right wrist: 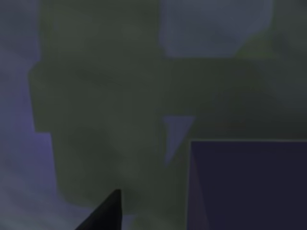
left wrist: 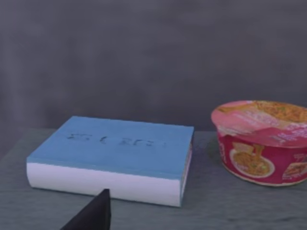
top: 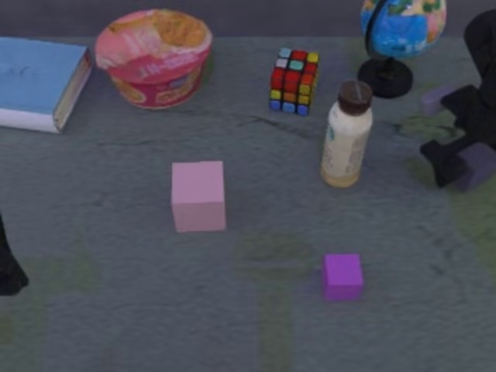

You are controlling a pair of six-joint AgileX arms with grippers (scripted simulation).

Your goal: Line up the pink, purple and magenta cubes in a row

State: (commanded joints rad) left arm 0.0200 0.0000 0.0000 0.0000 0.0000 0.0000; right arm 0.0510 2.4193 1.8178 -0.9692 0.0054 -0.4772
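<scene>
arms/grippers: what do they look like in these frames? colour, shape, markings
Both are matte black. The right gripper at the top view's right edge is blocky and angular; the left arm shows only a dark sliver at the left edge. Each wrist view catches one black pointed fingertip. No cables or markings visible.

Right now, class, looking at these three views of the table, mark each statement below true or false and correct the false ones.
1. The pink cube stands to the left of the magenta cube in the top view. True.
2. The purple cube sits beside the blue book. False: it is at the table's right edge, by the right pincer.
3. The bottle stands upright. True.
4. The puzzle cube rests on top of the noodle cup. False: it stands on the table, apart from the cup.
5. The left arm is reaching over the pink cube. False: it is at the left edge.
</scene>
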